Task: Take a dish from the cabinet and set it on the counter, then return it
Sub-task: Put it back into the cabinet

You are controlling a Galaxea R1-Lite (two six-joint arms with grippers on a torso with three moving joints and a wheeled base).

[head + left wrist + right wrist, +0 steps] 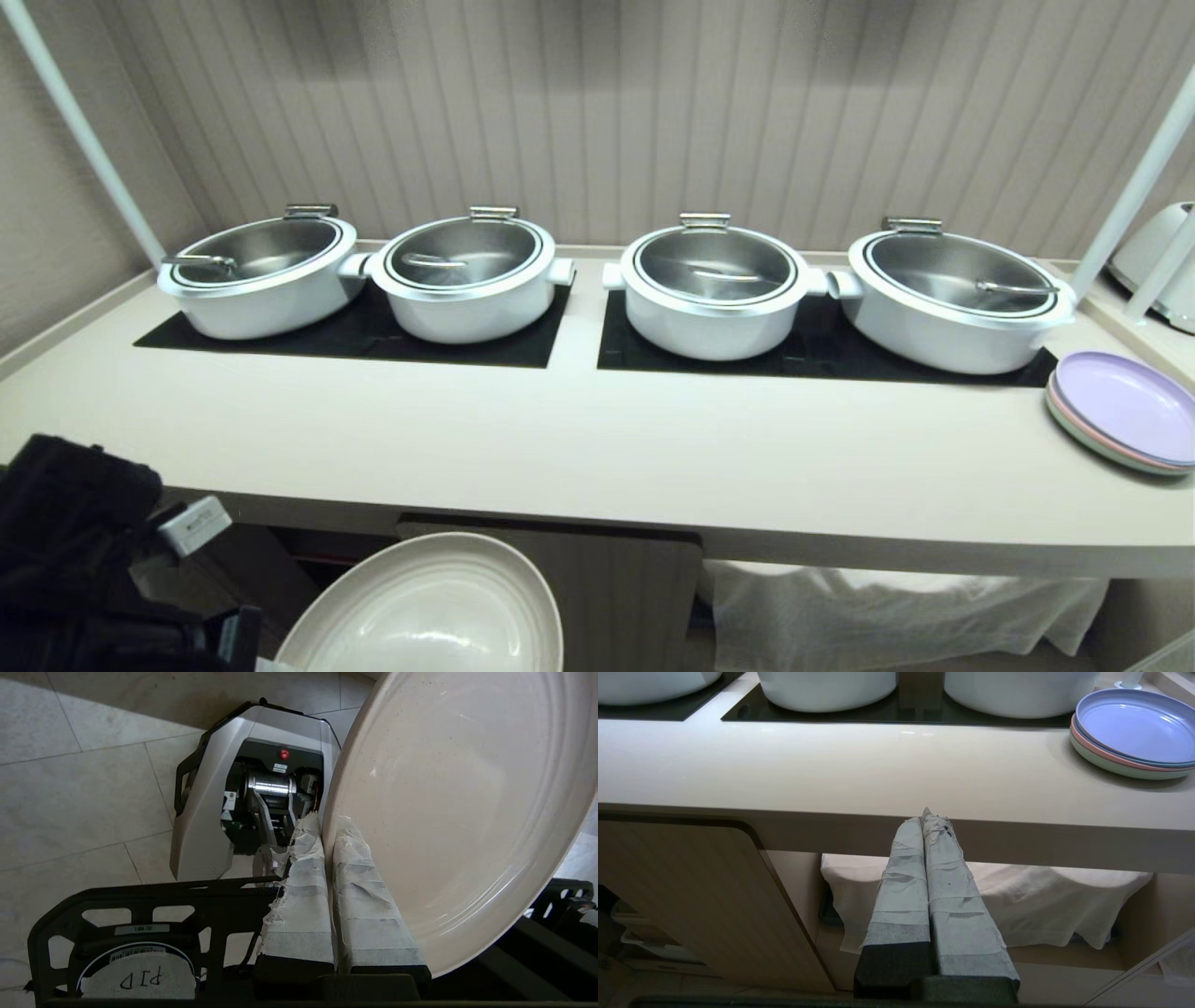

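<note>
With our left tool (327,835) pinching the rim of the dish (425,611) at the frame's bottom, below the surface (560,448) edge, we judge the lift-out underway; next, raise it clear onto bare surface before the 4 pots.

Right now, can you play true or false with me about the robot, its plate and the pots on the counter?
1. The left gripper pinches the rim of the round cream plate. True.
2. The cream plate lies on the long cream-white counter. False: it is held below the counter's front edge.
3. Four white pots sit on black panels. True.
4. The right gripper holds a lilac plate. False: it is shut and holds nothing; the stacked lilac plate rests on the counter.
5. The beige cabinet door stands below the counter. True.
</note>
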